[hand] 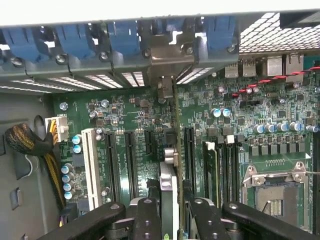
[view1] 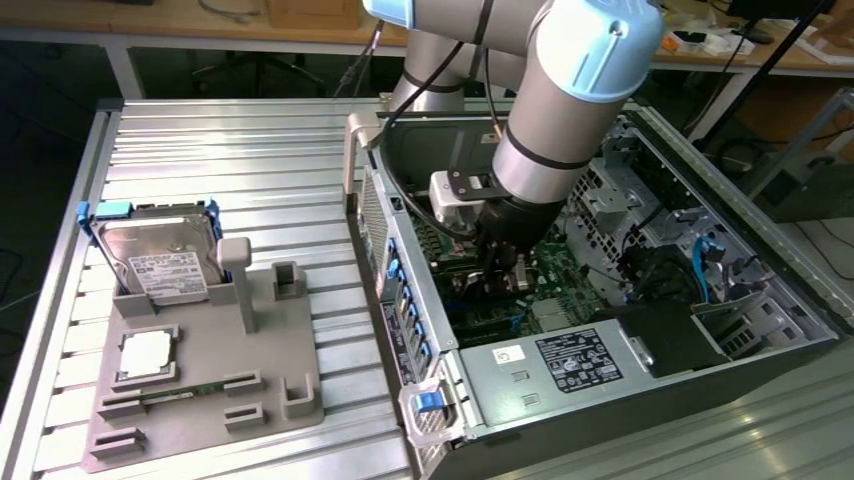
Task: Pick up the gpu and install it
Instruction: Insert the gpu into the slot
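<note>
The gripper (hand: 169,210) is down inside the case (view1: 747,260), fingers (hand: 146,220) clamped on the gpu (hand: 169,175), which stands on edge between them. The card's long axis runs straight ahead of the fingers toward the blue latches (hand: 125,42) at the rear wall, its bracket end reaching the rear opening there. Just below the fingertips lie the motherboard's (hand: 250,120) black slots (hand: 129,160), parallel to the card.

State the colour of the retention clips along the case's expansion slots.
Blue clips, clearest in the wrist view.
</note>
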Available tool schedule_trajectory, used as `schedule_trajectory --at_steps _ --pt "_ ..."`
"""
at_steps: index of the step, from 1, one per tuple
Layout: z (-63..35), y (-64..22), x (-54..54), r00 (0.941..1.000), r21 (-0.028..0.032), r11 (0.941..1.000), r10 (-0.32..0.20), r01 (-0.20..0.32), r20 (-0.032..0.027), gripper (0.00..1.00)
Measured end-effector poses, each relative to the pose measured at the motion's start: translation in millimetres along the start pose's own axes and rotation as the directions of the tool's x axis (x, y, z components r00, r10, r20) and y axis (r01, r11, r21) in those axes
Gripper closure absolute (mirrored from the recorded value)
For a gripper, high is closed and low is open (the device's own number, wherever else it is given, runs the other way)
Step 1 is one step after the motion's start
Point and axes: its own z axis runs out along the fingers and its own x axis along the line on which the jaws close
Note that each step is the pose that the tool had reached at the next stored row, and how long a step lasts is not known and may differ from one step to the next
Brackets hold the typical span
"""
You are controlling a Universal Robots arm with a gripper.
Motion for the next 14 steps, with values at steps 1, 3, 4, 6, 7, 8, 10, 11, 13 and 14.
schedule_trajectory --at_steps 1,3,4,6,7,8,10,11,13,14 --pt "0.0 0.0 0.0 1.0000 0.0000 1.0000 0.000 0.000 0.0000 0.73" --pt "-0.3 0.0 -0.1 1.0000 -0.0010 1.0000 0.002 -0.002 0.0004 0.73" --pt "-0.8 -0.8 -0.1 1.0000 -0.0046 1.0000 0.002 -0.002 0.0003 0.73" --pt "-1.1 -2.1 -0.1 1.0000 -0.0084 1.0000 0.002 -0.002 -0.0002 0.73" --pt "-1.2 -2.2 -0.1 1.0000 -0.0085 1.0000 0.002 -0.002 -0.0005 0.73" --pt "-1.2 -2.2 -0.1 1.0000 -0.0086 1.0000 0.002 -0.002 -0.0013 0.73" --pt "-0.9 -2.1 -0.1 1.0000 -0.0084 1.0000 0.002 -0.002 -0.0020 0.73" --pt "-0.3 -1.9 -0.1 1.0000 -0.0082 1.0000 0.002 -0.002 -0.0024 0.73" --pt "2.6 -1.7 0.2 1.0000 -0.0067 1.0000 0.002 -0.002 -0.0029 0.73" --pt "3.3 -1.8 0.2 1.0000 -0.0052 1.0000 0.002 -0.002 -0.0024 0.73"
